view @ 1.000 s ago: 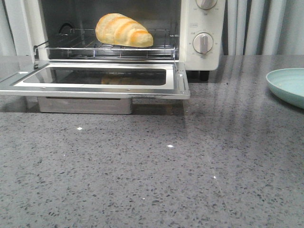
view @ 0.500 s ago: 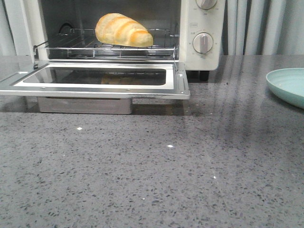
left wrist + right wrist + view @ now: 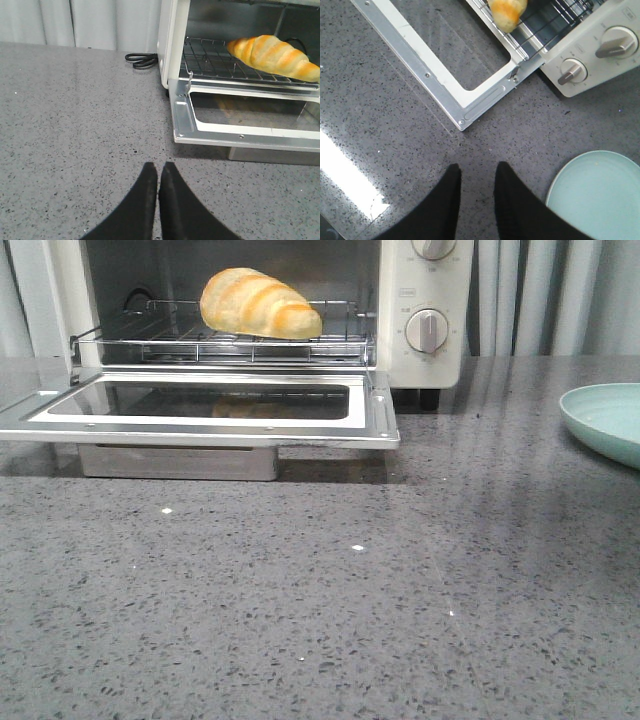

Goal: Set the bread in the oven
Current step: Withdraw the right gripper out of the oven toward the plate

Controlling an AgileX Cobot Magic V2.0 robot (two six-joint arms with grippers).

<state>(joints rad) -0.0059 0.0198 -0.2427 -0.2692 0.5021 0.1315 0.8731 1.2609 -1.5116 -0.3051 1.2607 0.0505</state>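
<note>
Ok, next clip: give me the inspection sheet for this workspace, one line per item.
Surface: grey speckled countertop, glossy, with glare streaks.
Job's things: bread lies on the wire rack inside the oven; oven door is folded down, open.
Clutter: pale green plate on the counter to the right of the oven, nothing on its visible part.
Hands: left hand shut and holding nothing; right hand slightly open, holding nothing; both above the counter, clear of the oven.
Cables: black cord coiled beside the oven's left side.
Surroundings: light curtains behind.
</note>
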